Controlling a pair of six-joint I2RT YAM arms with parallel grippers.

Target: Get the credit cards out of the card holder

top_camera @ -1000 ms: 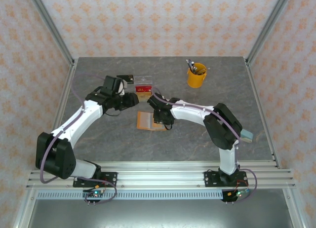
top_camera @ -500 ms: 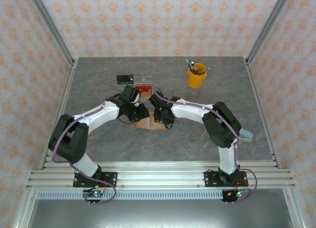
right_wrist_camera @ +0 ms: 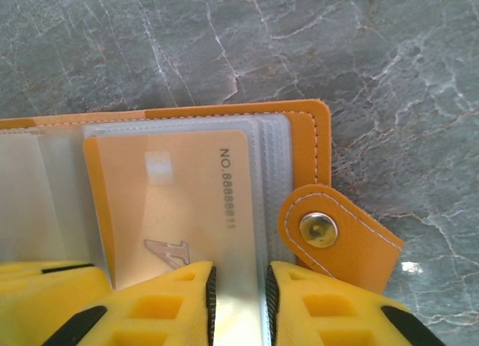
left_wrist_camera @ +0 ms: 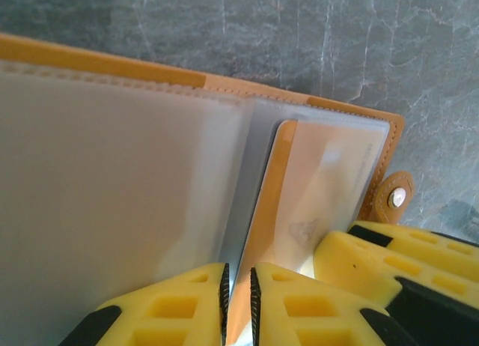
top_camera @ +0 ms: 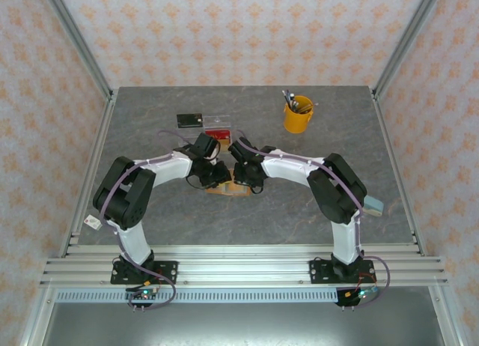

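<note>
Top external view: grey table (top_camera: 150, 211), w/ the left arm (top_camera: 161, 165) & right arm (top_camera: 292, 166) bent inward so both tips meet over the card holder (top_camera: 222, 188). It lies open approx mid-table. Using two arms makes sense: one steadies the soft holder while the other works a card free, else it'd prob. slide. Behind it sits a clear tray (top_camera: 217, 127) holding a red card (top_camera: 217, 135), prob. one already out. A yellow cup (top_camera: 298, 115) stands far right & a black item (top_camera: 190, 120) far left, both well apart from the work.

On the holder's left half is the left gripper (top_camera: 215, 174). Left wrist view shows its jaws nearly together over the orange card's bare edge, w/ nothing nipped btwn them, prob. to pull the card out. The right gripper (top_camera: 244, 178) is on the right half. Right wrist view shows narrow jaws astride the near edge of the sleeve stack, just beside an orange credit card (right_wrist_camera: 168, 204). Can't tell if it's actually clamping. That card is inside its sleeve except for its left edge. The snap tab (right_wrist_camera: 322, 230) lies flat & undone, right of the sleeves.

Vs 1 s back: the left arm was out by the tray and has now folded in onto the holder. The right arm is approx in the same spot.
</note>
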